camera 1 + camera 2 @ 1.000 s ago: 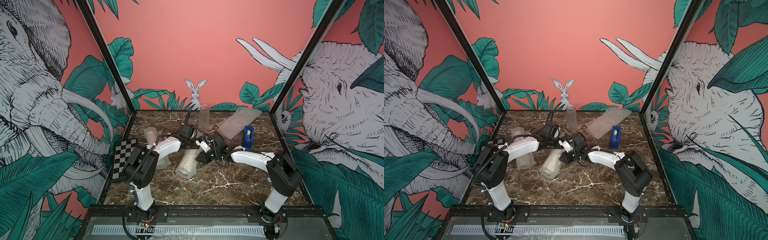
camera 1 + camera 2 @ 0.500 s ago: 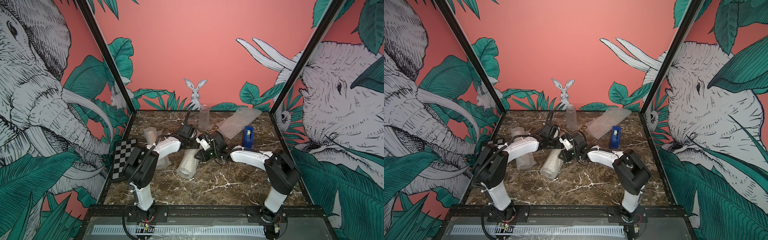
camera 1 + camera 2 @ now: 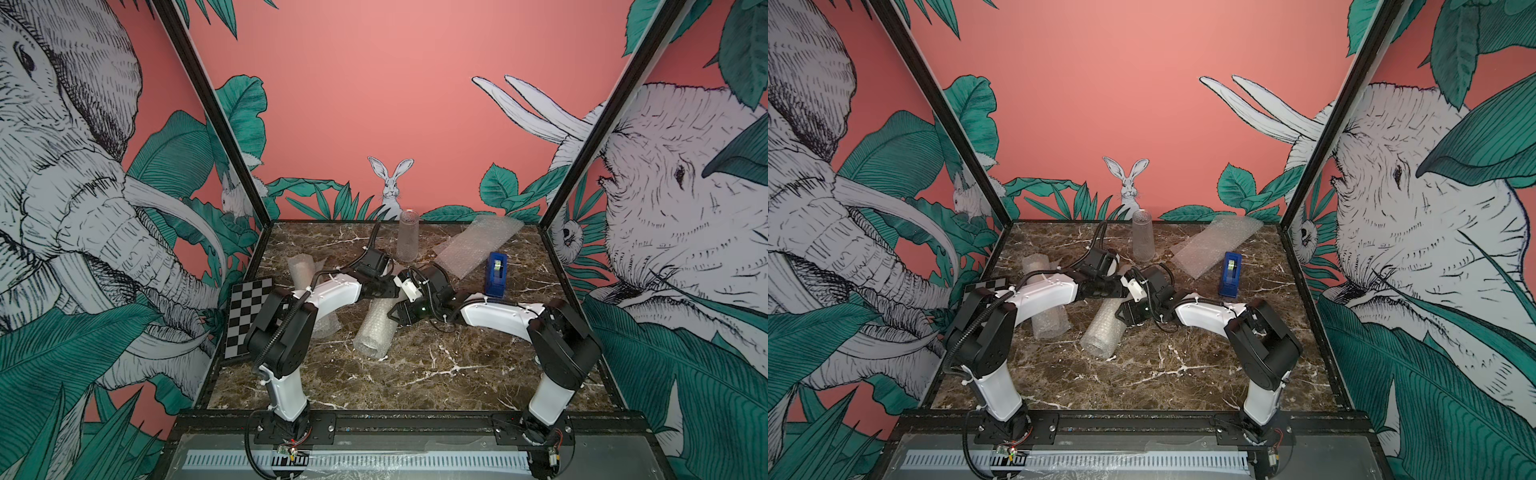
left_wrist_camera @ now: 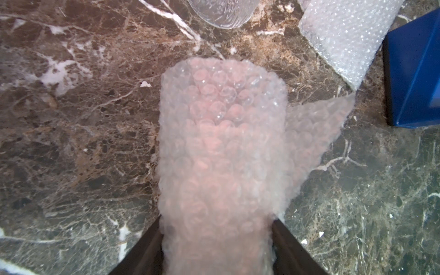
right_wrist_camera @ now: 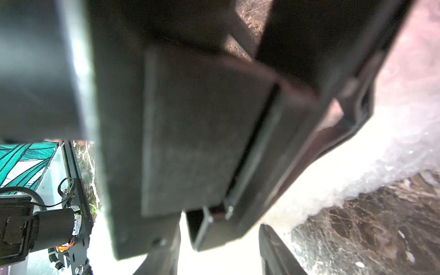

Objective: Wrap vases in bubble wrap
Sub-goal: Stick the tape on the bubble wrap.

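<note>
In both top views your wrapped vase (image 3: 373, 332) (image 3: 1102, 332) lies mid-table; in the left wrist view the left gripper (image 4: 216, 223) clamps one end; in the right wrist view you cannot tell whether the right gripper (image 5: 219, 254) grips.

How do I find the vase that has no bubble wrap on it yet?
Find the white rabbit painted low on the pink back wall. Right in front of it, at the far edge of the marble table, stands the clear glass vase. It alone is upright and bare; the bubble-wrapped bundle mid-table and the second bundle beside it are covered.
</note>
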Available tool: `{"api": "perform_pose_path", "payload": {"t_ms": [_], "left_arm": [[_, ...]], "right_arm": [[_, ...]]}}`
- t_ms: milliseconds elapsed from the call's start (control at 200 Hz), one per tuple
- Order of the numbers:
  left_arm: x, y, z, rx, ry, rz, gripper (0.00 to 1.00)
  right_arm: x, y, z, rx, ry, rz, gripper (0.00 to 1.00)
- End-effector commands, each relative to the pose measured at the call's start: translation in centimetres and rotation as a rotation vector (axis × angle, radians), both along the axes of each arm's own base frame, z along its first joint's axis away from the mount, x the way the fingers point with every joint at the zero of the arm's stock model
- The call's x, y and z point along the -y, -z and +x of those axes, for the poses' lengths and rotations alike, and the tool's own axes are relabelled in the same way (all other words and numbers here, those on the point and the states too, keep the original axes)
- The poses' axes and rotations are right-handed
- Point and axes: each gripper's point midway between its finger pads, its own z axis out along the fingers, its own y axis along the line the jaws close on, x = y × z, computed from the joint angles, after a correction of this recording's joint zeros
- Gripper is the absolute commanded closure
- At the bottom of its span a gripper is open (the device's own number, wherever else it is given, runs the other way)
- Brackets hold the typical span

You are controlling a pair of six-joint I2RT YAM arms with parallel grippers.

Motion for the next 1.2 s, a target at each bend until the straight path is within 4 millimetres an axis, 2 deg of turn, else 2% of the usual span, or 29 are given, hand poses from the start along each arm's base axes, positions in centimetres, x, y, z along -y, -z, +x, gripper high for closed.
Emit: {"api": "perform_pose_path", "payload": {"t_ms": [0, 250, 455, 520, 695, 1000, 1195], "left_arm": [[-1.3, 2.9, -3.4, -0.132, 0.017, 0.08, 0.36], [-1.4, 2.7, -3.4, -0.126, 0.018, 0.083, 0.36], [-1.3, 2.6, -3.3, -0.124, 0.02, 0.082, 0.36], [-1.3, 2.6, -3.3, -0.124, 0.018, 0.081, 0.36], [-1.3, 2.5, -3.3, -0.123, 0.016, 0.077, 0.36], [-1.3, 2.6, -3.4, -0.123, 0.015, 0.077, 0.36], [-1.3, 2.5, -3.5, -0.119, 0.01, 0.067, 0.36]], "right_arm": [[-0.4, 0.1, -0.6, -0.024, -0.013, 0.017, 0.44], [-1.1, 0.3, -0.7, -0.041, -0.014, 0.042, 0.39], [-0.1, 1.0, -0.3, -0.041, 0.049, -0.002, 0.28], [0.2, 1.3, 0.0, -0.04, 0.075, -0.019, 0.28], [-1.2, 1.4, 0.0, -0.056, 0.073, 0.011, 0.38], [-0.9, 2.4, 0.4, -0.061, 0.132, -0.03, 0.34], [-1.5, 2.5, 0.4, -0.08, 0.138, -0.003, 0.29]]}}
